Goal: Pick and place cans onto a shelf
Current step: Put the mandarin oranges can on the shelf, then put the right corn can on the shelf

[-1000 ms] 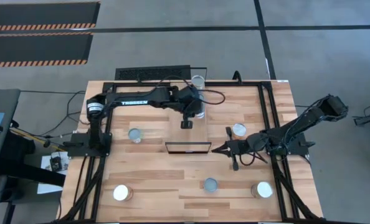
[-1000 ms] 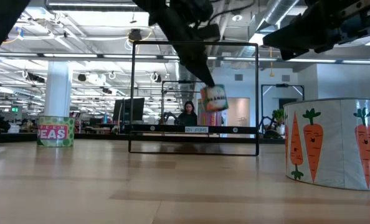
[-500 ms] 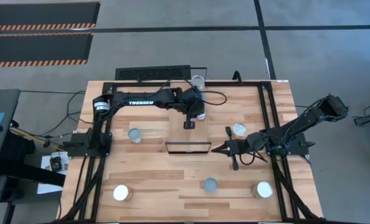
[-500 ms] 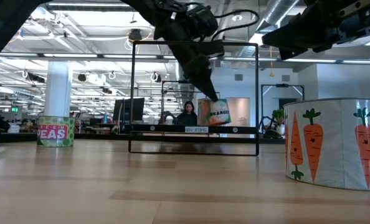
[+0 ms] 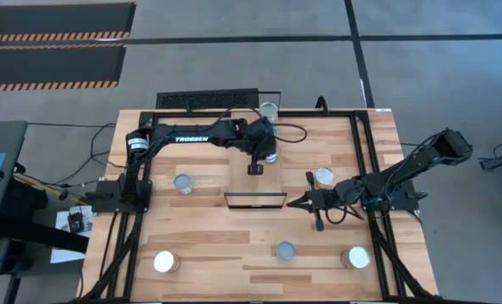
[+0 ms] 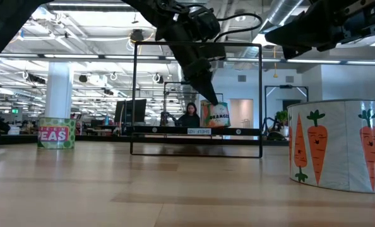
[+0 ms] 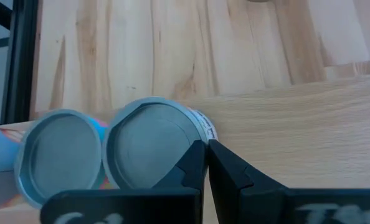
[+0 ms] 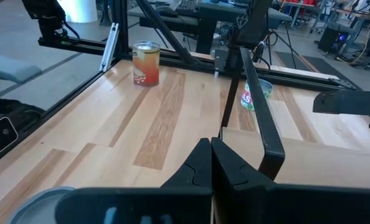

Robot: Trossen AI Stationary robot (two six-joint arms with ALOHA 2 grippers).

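The left gripper [image 5: 269, 155] hangs over the middle of the shelf [image 5: 255, 181], jaws closed on an orange-labelled can [image 6: 215, 115] whose base appears level with the shelf board. In the left wrist view a second can [image 7: 59, 155] sits touching the held can. The right gripper [image 5: 297, 203] waits just beside the shelf's black-framed near end, jaws closed on nothing. A peas can [image 6: 56, 133] and a carrot can [image 6: 340, 144] stand on the bench [image 5: 209, 245].

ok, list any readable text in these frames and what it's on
"TROSSEN": on the left arm, high view.
"PEAS": on the green can, low view; a smaller line above it is partly cut off.
"ORANGE": on the can in the left gripper.
White label on the shelf frame: too small to read.
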